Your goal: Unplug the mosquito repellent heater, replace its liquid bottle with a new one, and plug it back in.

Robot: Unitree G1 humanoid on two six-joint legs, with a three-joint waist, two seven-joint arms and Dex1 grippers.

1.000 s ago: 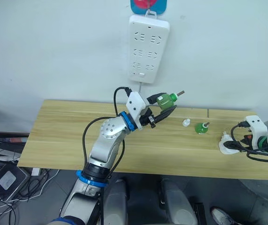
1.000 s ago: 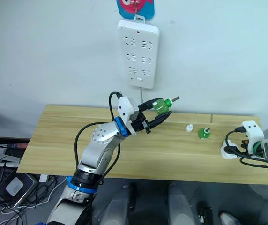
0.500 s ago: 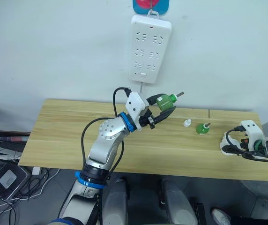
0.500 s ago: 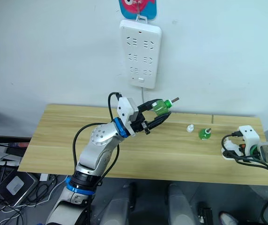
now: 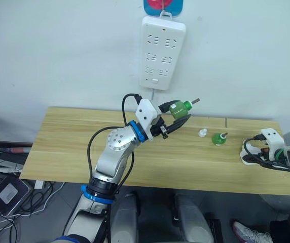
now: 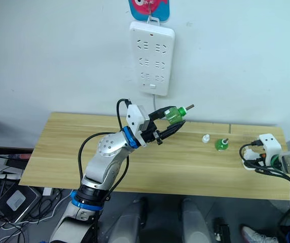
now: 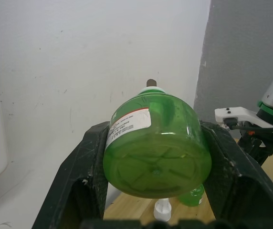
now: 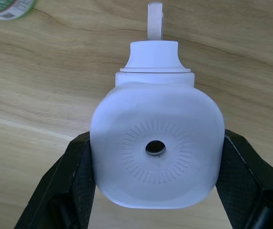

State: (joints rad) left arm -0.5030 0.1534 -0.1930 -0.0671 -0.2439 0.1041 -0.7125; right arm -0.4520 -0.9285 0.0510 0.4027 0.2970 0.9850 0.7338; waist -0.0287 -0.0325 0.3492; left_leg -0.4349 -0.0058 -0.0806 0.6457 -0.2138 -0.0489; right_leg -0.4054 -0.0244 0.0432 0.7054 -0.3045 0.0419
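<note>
Currently we've got the new bottle (image 7: 156, 144) clamped in the left gripper (image 5: 178, 115) mid-table, heater (image 8: 156, 149) pinched in the right gripper (image 6: 266, 154) at far right. Next: bring them together, wick aligned with socket before twisting.

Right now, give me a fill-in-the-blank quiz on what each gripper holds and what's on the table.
1. The left gripper holds a ____ bottle.
2. The right gripper is shut on the white ____.
3. A second green bottle stands on the ____.
4. The power strip hangs on the ____.

Missing words: green; heater; table; wall
</note>
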